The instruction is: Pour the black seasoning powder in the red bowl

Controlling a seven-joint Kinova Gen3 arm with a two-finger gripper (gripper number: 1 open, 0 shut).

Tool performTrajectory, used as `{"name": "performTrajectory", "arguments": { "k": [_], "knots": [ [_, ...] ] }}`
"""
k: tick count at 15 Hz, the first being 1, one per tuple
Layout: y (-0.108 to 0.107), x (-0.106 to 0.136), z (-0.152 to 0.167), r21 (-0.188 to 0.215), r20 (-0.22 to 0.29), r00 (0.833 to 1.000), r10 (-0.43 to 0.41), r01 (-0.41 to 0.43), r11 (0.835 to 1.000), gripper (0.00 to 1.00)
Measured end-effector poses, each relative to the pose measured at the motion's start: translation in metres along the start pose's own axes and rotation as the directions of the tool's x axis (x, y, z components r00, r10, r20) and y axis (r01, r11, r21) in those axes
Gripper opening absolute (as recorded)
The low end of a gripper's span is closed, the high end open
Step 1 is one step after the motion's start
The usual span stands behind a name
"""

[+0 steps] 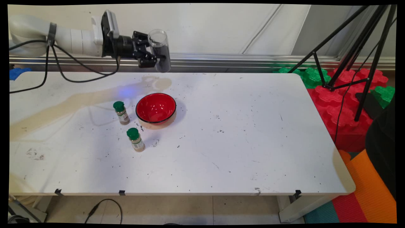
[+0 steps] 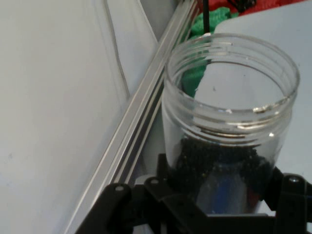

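The claw is clamping an open jar of dark grains high above the table; any tilt risks spilling beside the red bowl.

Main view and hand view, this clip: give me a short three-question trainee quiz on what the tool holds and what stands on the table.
1. True or false: the tool holds a clear jar raised above the table.
2. How many green-capped spice bottles stand on the table?
A. one
B. two
C. three
3. Fill in: the jar's open mouth shows in the hand view; its lower part holds dark ____.

Key
1. True.
2. B: the farther bottle stands just left of the red bowl, the nearer bottle in front of it.
3. Grains, settled low in the jar.
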Motion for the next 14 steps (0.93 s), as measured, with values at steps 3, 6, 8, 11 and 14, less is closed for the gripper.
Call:
{"name": "performTrajectory", "arguments": {
  "k": [3,6,8,11,14],
  "knots": [
    [0.009,-0.009,-0.004,-0.011,0.016,0.999,0.041,-0.041,0.999,0.0],
    [0.018,-0.017,-0.007,-0.027,0.029,0.996,0.081,-0.08,0.996,0.0],
    [0.024,-0.021,-0.009,-0.037,0.036,0.994,0.105,-0.104,0.994,0.0],
    [0.032,-0.027,-0.012,-0.05,0.047,0.989,0.138,-0.135,0.99,0.0],
    [0.04,-0.034,-0.014,-0.06,0.061,0.98,0.19,-0.187,0.981,0.0]
  ]
}}
